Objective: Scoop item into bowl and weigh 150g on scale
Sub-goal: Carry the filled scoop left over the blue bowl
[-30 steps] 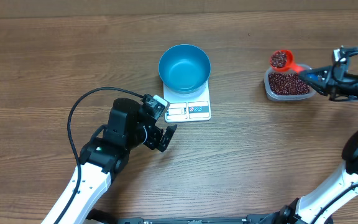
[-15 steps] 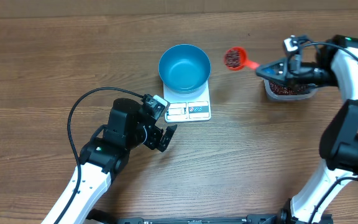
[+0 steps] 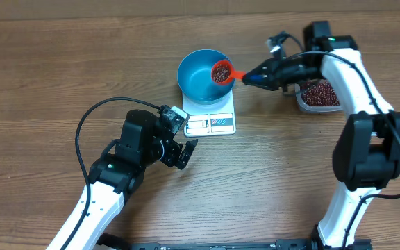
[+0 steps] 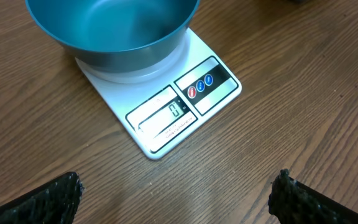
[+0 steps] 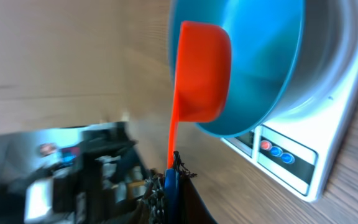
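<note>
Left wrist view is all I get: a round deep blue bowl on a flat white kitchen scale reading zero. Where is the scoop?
Observer: The small orange-red plastic scoop hangs over the bowl's right side, loaded with dark red-brown beans.
Operator: What holds it?
Observer: The right hand, shut on the scoop's handle.
Operator: Any more beans?
Observer: Yes, a clear plastic tub of them sits on the wooden table, right of the scale.
</note>
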Controlling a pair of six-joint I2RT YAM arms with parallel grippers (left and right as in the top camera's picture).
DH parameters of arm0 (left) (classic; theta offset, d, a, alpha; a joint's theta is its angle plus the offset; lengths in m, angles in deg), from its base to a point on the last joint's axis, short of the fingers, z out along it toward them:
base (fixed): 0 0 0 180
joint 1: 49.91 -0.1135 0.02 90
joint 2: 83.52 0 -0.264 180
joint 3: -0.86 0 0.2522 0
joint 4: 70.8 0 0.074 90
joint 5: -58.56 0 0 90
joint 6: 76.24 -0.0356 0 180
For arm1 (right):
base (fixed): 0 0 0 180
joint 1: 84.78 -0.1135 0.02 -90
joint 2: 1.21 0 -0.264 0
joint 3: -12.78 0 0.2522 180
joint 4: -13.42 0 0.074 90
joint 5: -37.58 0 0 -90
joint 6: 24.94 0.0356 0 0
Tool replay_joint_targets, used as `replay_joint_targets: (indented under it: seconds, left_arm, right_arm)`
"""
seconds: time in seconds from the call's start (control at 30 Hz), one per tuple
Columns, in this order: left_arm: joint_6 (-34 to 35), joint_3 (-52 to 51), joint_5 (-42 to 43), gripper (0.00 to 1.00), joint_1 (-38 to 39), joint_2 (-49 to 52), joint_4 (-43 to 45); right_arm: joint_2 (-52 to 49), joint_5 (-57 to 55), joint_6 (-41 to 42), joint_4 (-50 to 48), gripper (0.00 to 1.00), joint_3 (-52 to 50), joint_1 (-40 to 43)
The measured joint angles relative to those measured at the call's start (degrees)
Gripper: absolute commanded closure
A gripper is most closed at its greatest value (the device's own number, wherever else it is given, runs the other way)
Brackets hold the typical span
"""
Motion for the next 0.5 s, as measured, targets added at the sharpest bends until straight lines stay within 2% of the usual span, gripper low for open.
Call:
replay_joint_targets:
  seconds: [0.2, 0.5]
  left_arm:
    - [0.0, 0.0, 0.0, 0.00, 0.0, 0.0, 0.0]
    - [0.0, 0.0, 0.0, 0.00, 0.0, 0.0, 0.0]
  right_arm:
    - [-0.2, -16.7, 6.3, 2.9, 0.96, 9.2, -5.5]
    - [-0.2, -43.4, 8.2, 7.5, 0.96, 17.7, -16.0]
